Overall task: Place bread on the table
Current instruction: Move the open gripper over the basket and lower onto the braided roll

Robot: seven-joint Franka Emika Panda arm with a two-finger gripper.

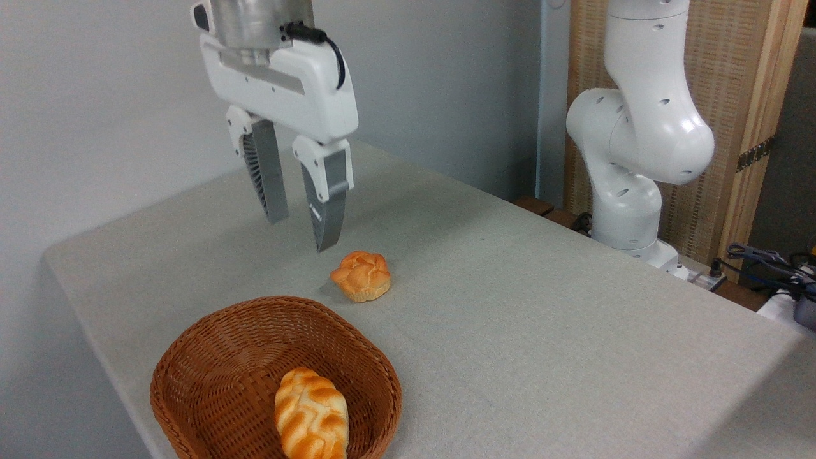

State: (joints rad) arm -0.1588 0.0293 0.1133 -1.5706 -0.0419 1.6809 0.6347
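Note:
The bread [311, 414], a braided golden-orange loaf with pale cream streaks, lies inside the brown wicker basket [217, 357] at the lower left. The table [542, 319] is a wide light grey-beige top that the basket rests on. My gripper [303, 233] hangs open in the air above the table, over the basket and far above the loaf, with nothing between its grey fingers [326, 210].
A small round knotted orange bun [361, 275] sits on the table just right of and below my fingertips, beyond the basket's far rim. The arm's white base [628, 166] stands at the table's right back edge, with cables [771, 268] at the far right.

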